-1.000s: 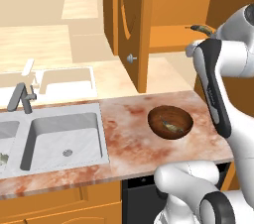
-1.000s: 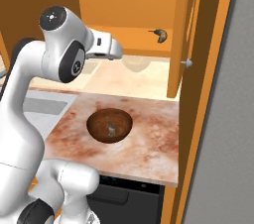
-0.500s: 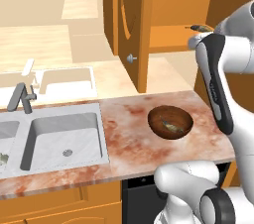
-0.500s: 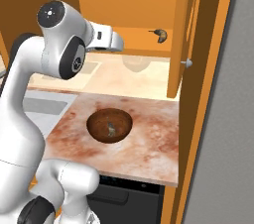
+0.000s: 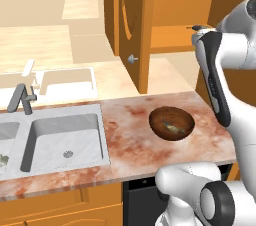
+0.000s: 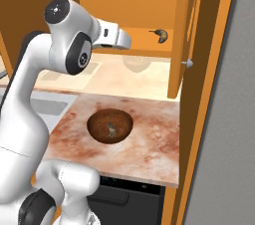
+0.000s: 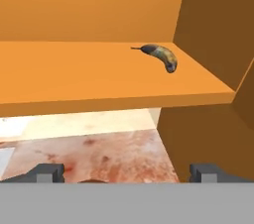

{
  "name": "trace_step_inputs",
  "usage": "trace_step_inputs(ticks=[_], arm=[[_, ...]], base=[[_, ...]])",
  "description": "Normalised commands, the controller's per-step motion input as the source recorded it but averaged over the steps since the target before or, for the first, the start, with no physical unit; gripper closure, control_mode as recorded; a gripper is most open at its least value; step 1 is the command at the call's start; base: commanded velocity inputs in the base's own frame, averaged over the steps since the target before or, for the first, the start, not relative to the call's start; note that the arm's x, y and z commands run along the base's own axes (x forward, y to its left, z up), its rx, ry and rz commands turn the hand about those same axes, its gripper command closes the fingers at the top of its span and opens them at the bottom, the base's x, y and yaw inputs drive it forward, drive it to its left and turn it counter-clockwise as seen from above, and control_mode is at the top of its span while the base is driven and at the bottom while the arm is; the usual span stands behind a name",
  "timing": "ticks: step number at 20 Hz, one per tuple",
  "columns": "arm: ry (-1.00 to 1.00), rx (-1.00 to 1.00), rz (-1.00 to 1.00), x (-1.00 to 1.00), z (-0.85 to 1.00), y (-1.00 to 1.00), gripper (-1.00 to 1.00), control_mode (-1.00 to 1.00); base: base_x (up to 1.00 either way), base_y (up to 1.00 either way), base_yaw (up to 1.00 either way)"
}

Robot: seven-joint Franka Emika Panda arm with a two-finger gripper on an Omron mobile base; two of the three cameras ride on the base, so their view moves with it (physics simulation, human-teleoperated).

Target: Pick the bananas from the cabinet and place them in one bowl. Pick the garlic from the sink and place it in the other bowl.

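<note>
Orange shelf (image 7: 99, 77): front edge ahead of gripper (image 7: 127, 172), bare boards alongside.
Gripper: jaws wide, holding nothing.
Bananas (image 7: 161, 56): ahead, upper right, near cabinet (image 7: 213, 29) side wall.
Fingertips (image 7: 47, 172): cropped low.

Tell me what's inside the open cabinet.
On the cabinet shelf lie the bananas, near its right end, alone on the visible part. The shelf's left stretch runs out of the hand view.

base views flank arm, share bowl (image 5: 172, 123)
</note>
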Motion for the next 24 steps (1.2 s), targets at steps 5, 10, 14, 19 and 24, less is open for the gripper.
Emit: trace_step_inputs(ticks=[5,10,14,19,24], arm=[[0.00,0.00,-0.11,0.22,0.00,-0.09,-1.00,-1.00],[0.00,0.00,-0.09,0.14,0.00,-0.04,-1.00,-1.00],[0.00,0.00,-0.05,0.14,0.00,-0.05,-1.00,-1.00],[0.00,0.00,-0.03,0.24,0.01,-0.06,-1.00,-1.00],[0.00,0.00,0.00,0.28,0.00,-0.21,-1.00,-1.00]], base=[[0.00,0.00,0.00],[0.00,0.00,0.00],[0.00,0.00,0.00],[0.00,0.00,0.00],[0.00,0.00,0.00]])
